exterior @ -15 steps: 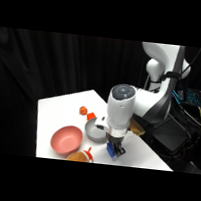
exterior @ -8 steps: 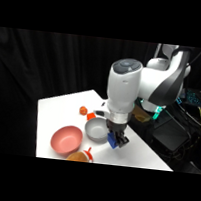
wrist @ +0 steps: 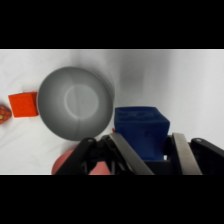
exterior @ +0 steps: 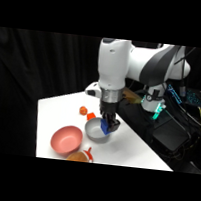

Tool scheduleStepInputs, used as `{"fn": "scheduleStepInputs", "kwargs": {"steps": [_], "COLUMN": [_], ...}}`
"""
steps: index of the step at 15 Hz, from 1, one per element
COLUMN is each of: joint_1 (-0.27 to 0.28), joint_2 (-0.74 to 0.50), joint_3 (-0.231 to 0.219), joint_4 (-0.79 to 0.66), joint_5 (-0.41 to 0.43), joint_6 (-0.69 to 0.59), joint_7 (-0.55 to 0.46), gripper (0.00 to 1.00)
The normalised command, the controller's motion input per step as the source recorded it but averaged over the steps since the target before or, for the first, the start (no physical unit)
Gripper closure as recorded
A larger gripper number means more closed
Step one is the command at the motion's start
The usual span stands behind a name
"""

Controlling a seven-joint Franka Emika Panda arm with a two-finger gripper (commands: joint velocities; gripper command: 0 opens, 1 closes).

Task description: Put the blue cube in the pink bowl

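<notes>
White table (exterior: 133, 149) against black curtains, claw (wrist: 145, 150) grasping blue cube (wrist: 141, 127), pink bowl (exterior: 66, 139) nearby

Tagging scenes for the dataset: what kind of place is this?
Likely a robot lab bench: a white table before a black curtain, cabling and electronics beside the arm, the gripper holding a blue cube.
</notes>
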Motion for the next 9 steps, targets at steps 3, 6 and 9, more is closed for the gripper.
{"fn": "scheduleStepInputs", "kwargs": {"steps": [3,6,9], "joint_1": [-0.196,-0.161,-0.131], "joint_2": [-0.29,-0.28,-0.23], "joint_3": [0.017,-0.009,-0.023], "joint_4": [-0.21,-0.23,-0.20], "joint_5": [0.162,0.169,0.170], "joint_6": [0.00,0.03,0.07], "joint_7": [-0.28,-0.26,-0.26], "gripper": [0.77,0.77,0.77]}}
